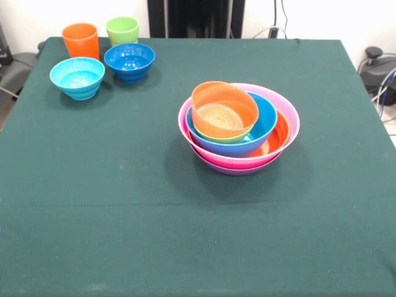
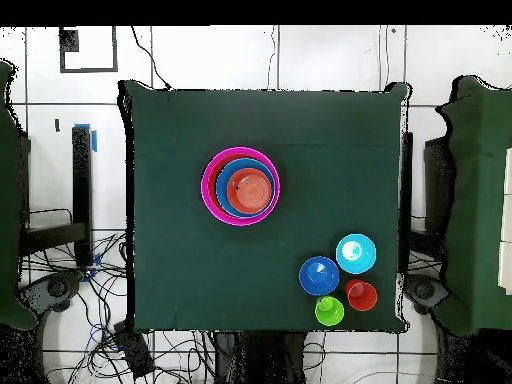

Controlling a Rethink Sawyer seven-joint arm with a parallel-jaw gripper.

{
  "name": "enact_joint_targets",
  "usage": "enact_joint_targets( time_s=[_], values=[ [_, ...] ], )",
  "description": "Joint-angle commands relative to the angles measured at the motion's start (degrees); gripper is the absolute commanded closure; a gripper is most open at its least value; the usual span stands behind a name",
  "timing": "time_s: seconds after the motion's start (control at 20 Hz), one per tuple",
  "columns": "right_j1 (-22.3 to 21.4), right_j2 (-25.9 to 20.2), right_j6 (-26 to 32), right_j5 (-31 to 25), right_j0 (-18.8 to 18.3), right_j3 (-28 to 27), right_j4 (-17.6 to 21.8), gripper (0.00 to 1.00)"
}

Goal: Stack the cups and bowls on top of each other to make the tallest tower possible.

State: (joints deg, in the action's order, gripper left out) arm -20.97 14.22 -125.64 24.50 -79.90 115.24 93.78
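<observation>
The tower [image 1: 238, 127] stands a little right of the table's middle: a purple bowl under a pink bowl [image 1: 286, 108], then a large orange bowl [image 1: 279, 133], a large blue bowl [image 1: 263, 120], a small lime green bowl and a small orange bowl [image 1: 224, 110] tilted on top. It also shows in the overhead view [image 2: 241, 186]. At the far left stand the orange cup [image 1: 81, 40], the lime green cup [image 1: 122, 30], the small light blue bowl [image 1: 77, 77] and the small dark blue bowl [image 1: 129, 60]. The gripper is not in view.
The green tablecloth [image 1: 124, 204] covers the table. The robot's black pedestal [image 1: 195, 18] stands at the far edge. Cables lie on the floor round the table [image 2: 100, 300].
</observation>
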Motion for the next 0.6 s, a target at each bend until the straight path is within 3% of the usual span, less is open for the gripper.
enact_joint_targets(
  time_s=[0.05, 0.35, 0.6],
  values=[
    [9.86, -7.97, 18.74, -4.64, 1.93, -7.65, -7.22, 0.00],
    [15.41, -7.85, 21.22, -1.42, 3.29, -11.30, -10.50, 0.00],
    [18.03, -8.93, 14.49, -2.24, 7.55, -14.09, -8.20, 0.00]
  ],
)
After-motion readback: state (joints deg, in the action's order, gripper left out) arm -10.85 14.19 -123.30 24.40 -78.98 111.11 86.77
